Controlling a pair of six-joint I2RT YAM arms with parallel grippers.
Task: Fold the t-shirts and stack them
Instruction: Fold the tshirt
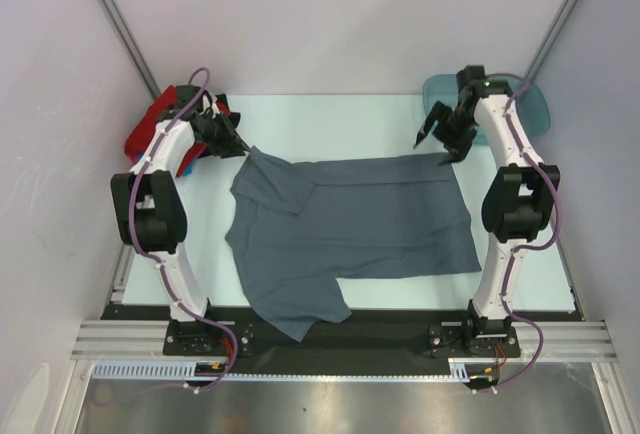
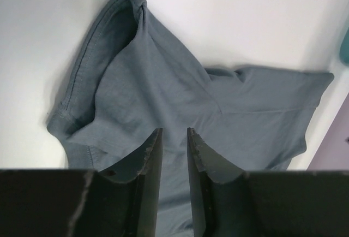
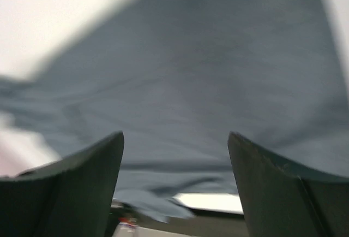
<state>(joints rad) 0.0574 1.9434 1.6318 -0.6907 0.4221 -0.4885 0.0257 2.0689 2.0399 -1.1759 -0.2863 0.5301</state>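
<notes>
Centre frame: slate grey-blue cloth t-shirt (image 1: 360,219) spread. Left gripper (image 1: 240,146) hovering over upper-left corner. Right gripper (image 1: 433,150) apart; should take upper-right corner evenly.

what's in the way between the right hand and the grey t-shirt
Nothing visible: the right hand hangs open over the grey t-shirt at its far right corner, with only air between them.

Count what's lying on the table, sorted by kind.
Grey shirt, spread out: 1
Heap of coloured shirts, number inside unclear: 1
Teal tub: 1
Total: 3
</notes>
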